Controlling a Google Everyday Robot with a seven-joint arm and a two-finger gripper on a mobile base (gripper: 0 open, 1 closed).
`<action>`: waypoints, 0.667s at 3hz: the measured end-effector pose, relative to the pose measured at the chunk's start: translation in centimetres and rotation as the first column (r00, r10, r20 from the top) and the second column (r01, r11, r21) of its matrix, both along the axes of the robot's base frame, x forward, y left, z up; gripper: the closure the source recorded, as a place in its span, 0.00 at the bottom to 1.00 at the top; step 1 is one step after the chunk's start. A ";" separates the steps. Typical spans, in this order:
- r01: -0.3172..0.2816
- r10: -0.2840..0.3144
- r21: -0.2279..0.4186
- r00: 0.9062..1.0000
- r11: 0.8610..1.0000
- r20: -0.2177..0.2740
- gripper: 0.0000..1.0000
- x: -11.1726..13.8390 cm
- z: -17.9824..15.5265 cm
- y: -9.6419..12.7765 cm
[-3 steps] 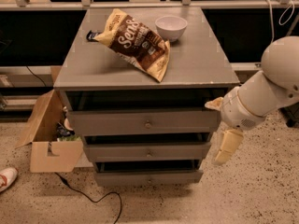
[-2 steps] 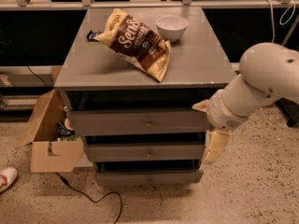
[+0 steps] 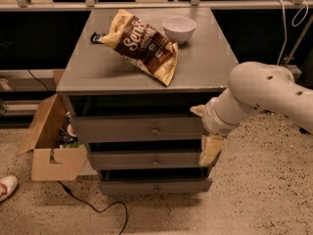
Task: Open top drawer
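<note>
While the hand [image 3: 206, 131] hangs at one end of the top drawer [image 3: 122, 129], grip not discernible, the knob [image 3: 155, 130] lies sideways along the front, at centre

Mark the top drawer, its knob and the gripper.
top drawer [image 3: 122, 129]: camera view, front panel left of knob.
knob [image 3: 155, 130]: camera view, its centre.
gripper [image 3: 209, 148]: camera view, cream part just below the top drawer's right end.

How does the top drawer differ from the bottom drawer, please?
The top drawer is wider, with a taller front, than the bottom drawer. The top drawer sits just under the tabletop; the bottom drawer sits near the floor. The gripper hangs just below the top drawer's end, above the bottom drawer. Both are grey with a small centre knob and look shut.
</note>
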State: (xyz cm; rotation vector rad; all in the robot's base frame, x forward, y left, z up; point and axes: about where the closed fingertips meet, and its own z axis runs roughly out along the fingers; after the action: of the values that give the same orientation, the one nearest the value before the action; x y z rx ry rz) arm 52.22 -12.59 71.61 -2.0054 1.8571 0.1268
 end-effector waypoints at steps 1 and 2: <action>0.026 -0.025 -0.007 0.998 1.000 0.052 0.00 3.8 -2.0 0.5; 0.048 -0.045 -0.045 0.997 0.998 0.057 0.00 6.0 -3.8 1.1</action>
State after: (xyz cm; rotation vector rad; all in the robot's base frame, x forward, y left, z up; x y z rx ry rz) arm 58.21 -11.47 67.79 -1.9736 1.8861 0.0148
